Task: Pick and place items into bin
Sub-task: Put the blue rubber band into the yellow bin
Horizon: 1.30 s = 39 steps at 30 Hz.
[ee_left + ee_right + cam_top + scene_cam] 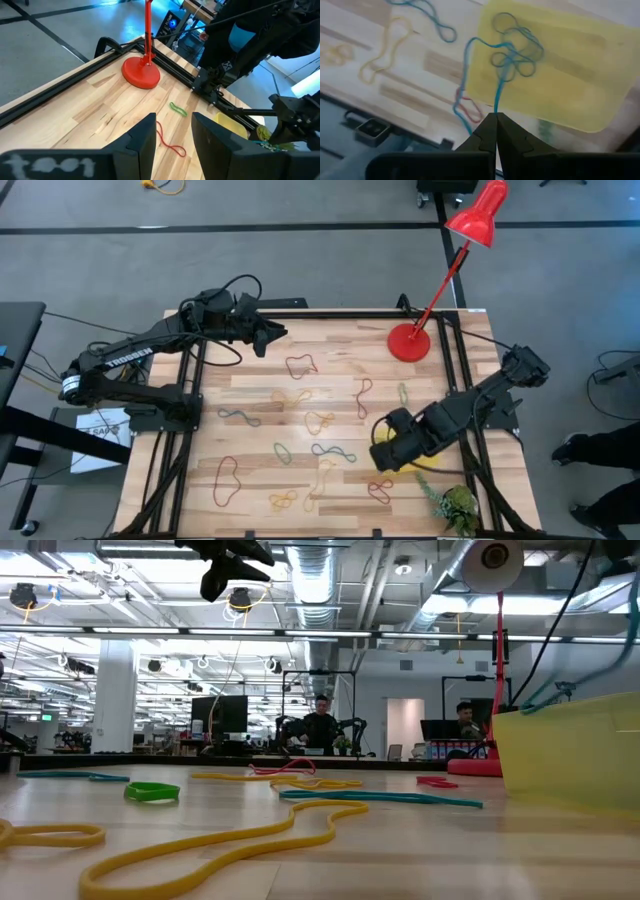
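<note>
Coloured rubber bands (320, 420) lie scattered flat on the wooden table; in the low view a yellow one (230, 845) lies nearest. The yellow bin (428, 463) sits near the table's right edge and shows in the right wrist view (580, 85) and the low view (570, 750). My right gripper (495, 120) hangs over the bin (385, 452), shut on a blue band (512, 55). My left gripper (172, 135) stands open, high over the table's far left part (265, 335), with nothing between its fingers. My right gripper pinches a strand of the blue band (496, 105) between its two fingertips, from above, pointing down. The band hangs slack below the fingers. Its tangled loops (517, 50) lie in the bin, and one stretch (467, 55) trails over the bin's edge.
A red desk lamp stands on its round base (408, 342) at the far right. A green plant sprig (455, 502) lies at the near right corner beside the bin. A black frame (300, 313) rims the table. Beyond the table people sit at desks (320, 725).
</note>
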### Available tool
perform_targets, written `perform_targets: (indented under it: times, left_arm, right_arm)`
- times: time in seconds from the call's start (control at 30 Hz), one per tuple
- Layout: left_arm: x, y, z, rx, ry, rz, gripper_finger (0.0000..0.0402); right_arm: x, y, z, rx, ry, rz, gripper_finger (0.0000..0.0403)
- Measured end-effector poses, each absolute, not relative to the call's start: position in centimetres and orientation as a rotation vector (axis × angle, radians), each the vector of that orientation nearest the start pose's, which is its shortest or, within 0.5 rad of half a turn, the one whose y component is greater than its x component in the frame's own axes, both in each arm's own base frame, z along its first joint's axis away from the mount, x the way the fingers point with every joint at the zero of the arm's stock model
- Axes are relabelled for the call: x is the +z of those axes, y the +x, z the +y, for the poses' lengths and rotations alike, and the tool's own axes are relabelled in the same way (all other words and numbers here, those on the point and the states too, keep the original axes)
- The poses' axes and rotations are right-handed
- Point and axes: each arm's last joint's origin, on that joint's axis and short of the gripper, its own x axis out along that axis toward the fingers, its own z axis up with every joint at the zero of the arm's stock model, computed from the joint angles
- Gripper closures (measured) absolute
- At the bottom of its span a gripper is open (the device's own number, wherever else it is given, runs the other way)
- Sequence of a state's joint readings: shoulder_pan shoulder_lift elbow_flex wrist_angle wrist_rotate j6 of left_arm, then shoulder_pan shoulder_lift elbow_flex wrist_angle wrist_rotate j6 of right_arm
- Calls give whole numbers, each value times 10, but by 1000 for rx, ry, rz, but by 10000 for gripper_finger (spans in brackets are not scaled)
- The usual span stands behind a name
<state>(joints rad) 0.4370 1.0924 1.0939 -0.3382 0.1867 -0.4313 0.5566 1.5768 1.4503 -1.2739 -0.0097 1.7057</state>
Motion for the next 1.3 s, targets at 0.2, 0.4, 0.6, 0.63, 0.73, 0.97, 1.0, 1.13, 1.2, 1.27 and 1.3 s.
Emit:
perform_targets:
  times: [0.2, 0.4, 0.6, 0.63, 0.73, 0.97, 1.0, 1.13, 1.2, 1.27, 1.3]
  left_arm:
    - [366, 214, 94, 315, -529, 264, 287]
    - [366, 214, 94, 315, -528, 264, 287]
    - [366, 214, 94, 319, -528, 263, 287]
    - [366, 214, 94, 324, -527, 264, 287]
    - [366, 214, 94, 325, -527, 265, 287]
    - [366, 214, 94, 326, -529, 269, 287]
    - [366, 214, 94, 326, -529, 269, 287]
    - [365, 214, 94, 326, -530, 271, 287]
    - [365, 214, 94, 327, -530, 272, 287]
    - [365, 214, 94, 327, -531, 274, 287]
    - [365, 214, 94, 327, -530, 273, 287]
  right_arm:
    - [300, 231, 148, -943, 985, 1342, 403]
    - [300, 233, 147, -920, 975, 1342, 403]
    - [290, 239, 145, -953, 955, 1336, 403]
    - [288, 241, 146, -957, 953, 1339, 403]
    - [278, 248, 148, -956, 923, 1364, 403]
    - [249, 278, 152, -917, 910, 1386, 403]
    - [244, 280, 153, -923, 904, 1399, 403]
    - [223, 294, 155, -928, 899, 1454, 403]
    - [214, 299, 154, -943, 914, 1493, 400]
    - [207, 302, 154, -922, 902, 1545, 394]
    - [203, 303, 154, -905, 890, 1571, 389]
